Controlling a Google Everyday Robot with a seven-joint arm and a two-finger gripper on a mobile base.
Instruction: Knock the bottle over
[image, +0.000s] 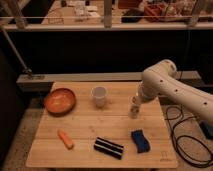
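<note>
The bottle (134, 106) is a small slim translucent bottle with a pale cap, standing upright at the right of the wooden table (85, 127). My gripper (138, 96) hangs from the white arm (165, 82) right above and behind the bottle's top, close to it or touching it.
A white cup (99, 96) stands left of the bottle. An orange bowl (60, 100) is at the far left. A carrot (65, 139), a black bar (109, 147) and a blue sponge (140, 140) lie along the front. Black cables (182, 135) lie on the floor at right.
</note>
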